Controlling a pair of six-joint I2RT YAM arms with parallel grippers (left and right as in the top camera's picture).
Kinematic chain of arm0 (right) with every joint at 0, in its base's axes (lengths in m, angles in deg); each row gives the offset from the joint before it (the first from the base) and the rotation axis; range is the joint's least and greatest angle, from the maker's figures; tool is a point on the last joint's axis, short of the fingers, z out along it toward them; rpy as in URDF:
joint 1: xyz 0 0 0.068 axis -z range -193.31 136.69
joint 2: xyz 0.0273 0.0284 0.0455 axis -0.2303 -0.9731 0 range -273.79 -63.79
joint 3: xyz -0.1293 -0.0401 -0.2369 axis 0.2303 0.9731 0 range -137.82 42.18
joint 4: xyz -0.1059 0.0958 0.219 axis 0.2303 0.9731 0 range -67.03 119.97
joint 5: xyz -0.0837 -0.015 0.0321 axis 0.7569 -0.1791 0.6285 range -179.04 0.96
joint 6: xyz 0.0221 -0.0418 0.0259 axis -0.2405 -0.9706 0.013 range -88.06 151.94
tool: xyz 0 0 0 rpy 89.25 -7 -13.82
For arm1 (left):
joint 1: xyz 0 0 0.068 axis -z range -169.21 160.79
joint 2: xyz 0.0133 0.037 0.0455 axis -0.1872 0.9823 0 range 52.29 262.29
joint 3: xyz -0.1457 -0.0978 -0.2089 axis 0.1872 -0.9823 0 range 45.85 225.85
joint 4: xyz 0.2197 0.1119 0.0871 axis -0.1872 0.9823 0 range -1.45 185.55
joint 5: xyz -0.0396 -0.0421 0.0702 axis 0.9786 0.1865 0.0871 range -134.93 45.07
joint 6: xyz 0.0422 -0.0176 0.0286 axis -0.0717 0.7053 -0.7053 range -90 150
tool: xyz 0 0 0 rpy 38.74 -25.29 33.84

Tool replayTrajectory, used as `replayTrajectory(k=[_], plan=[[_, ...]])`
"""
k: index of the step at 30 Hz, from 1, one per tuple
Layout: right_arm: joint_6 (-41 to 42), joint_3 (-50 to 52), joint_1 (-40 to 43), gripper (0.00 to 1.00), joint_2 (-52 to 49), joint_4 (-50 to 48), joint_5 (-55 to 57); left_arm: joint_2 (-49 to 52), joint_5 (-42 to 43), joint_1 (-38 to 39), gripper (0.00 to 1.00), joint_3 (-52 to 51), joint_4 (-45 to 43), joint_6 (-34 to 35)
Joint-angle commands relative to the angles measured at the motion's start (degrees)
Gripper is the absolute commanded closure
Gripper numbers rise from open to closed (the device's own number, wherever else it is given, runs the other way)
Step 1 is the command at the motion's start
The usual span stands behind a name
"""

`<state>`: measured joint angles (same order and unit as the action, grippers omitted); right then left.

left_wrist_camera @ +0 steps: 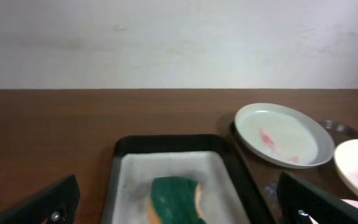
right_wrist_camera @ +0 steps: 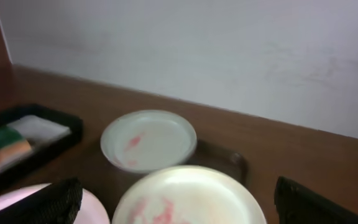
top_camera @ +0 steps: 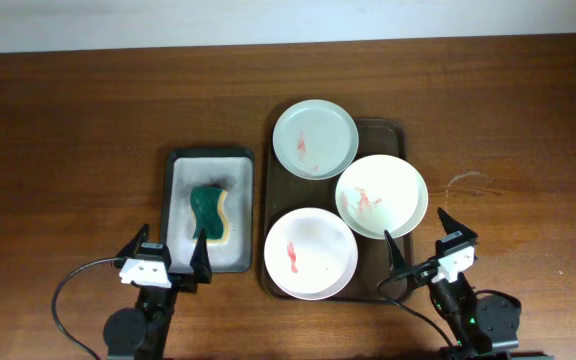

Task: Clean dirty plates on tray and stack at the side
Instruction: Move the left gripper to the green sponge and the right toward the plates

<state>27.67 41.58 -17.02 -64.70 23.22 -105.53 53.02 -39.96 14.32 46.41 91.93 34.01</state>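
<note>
The three plates [top_camera: 315,138] lie on the tray [top_camera: 396,130], all with red marks. The left end effector [top_camera: 171,252] and right end effector [top_camera: 420,236] are wide open, holding nothing. I think the left should pinch the sponge [top_camera: 209,212] squarely first.

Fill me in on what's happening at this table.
Nothing is being handled yet. Three plates, all smeared red, lie on the tray. A sponge sits in a small tray on the left. The left fingers stand open near the sponge and the right fingers stand open beside the tray, both empty. No plate is cleaned or stacked.
</note>
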Motion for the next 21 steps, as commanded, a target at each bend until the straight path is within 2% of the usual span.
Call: replayTrajectory(k=[1,4,7,12,16,19,21], plan=[[9.35,-0.85,0.39,0.01,0.44,-2.67,-3.78,-0.39,4.24,0.22,0.01,0.35,-4.59,-1.03],[12.66,-3.8,0.39,0.01,0.44,-2.64,-9.01,-0.39,7.91,0.22,0.01,3.67,-5.01,-1.03],[13.55,-10.58,0.39,0.01,0.44,-0.35,-15.17,-0.39,8.39,0.22,0.01,11.47,-2.71,-1.01],[13.55,-29.2,0.39,0.01,-2.29,22.08,-14.56,1.33,4.48,0.17,0.01,31.85,20.52,-1.05],[13.57,-43.12,0.39,0.01,-11.28,41.29,-13.62,9.86,-0.94,0.17,0.0,47.71,41.35,-1.03],[13.57,-49.99,0.39,0.01,-20.55,49.55,-13.73,20.9,0.39,0.17,0.01,54.95,51.69,-1.01],[13.6,-51.98,0.39,0.01,-24.92,50.56,-14.49,26.95,1.18,0.17,0.01,57.61,54.38,-1.03]])
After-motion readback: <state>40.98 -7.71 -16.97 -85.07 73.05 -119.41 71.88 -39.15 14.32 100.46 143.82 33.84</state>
